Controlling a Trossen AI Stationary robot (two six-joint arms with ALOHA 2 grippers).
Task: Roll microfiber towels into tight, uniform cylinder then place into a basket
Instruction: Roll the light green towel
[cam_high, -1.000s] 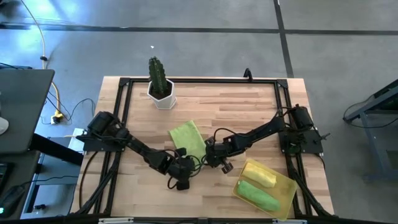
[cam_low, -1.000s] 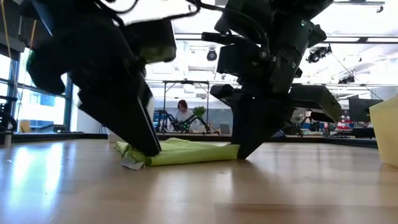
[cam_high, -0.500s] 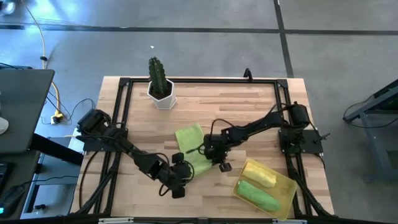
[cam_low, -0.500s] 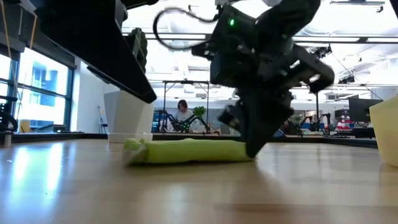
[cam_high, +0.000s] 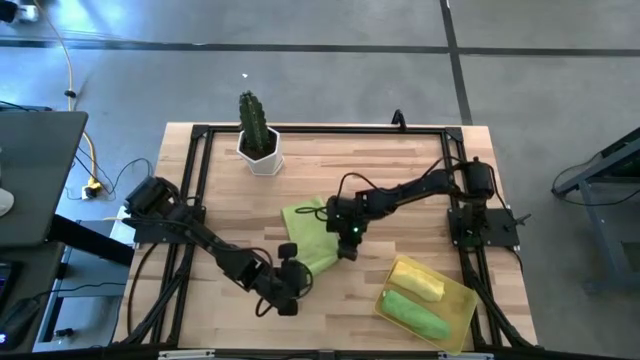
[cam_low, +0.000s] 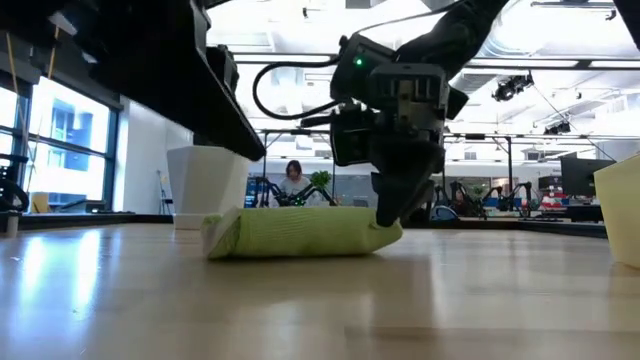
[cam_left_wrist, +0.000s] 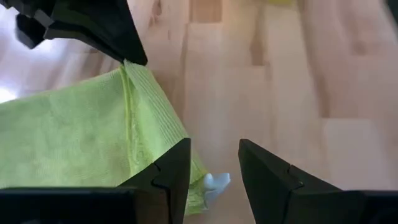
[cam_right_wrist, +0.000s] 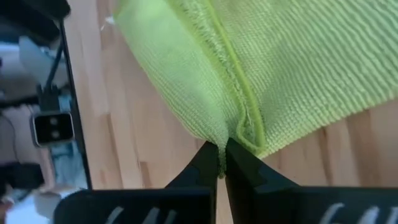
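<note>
The lime green towel (cam_high: 308, 235) edge is pinched by the clenched right gripper (cam_high: 345, 240); the left gripper (cam_high: 291, 283) is held parted nearby, empty.

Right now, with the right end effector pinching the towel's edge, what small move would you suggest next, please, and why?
Probably carry the pinched edge a little further over the flat part. The right end effector is shut on the folded edge of the soft lime green microfiber towel, which is only part-rolled, while the left end effector is open and clear of it.
</note>
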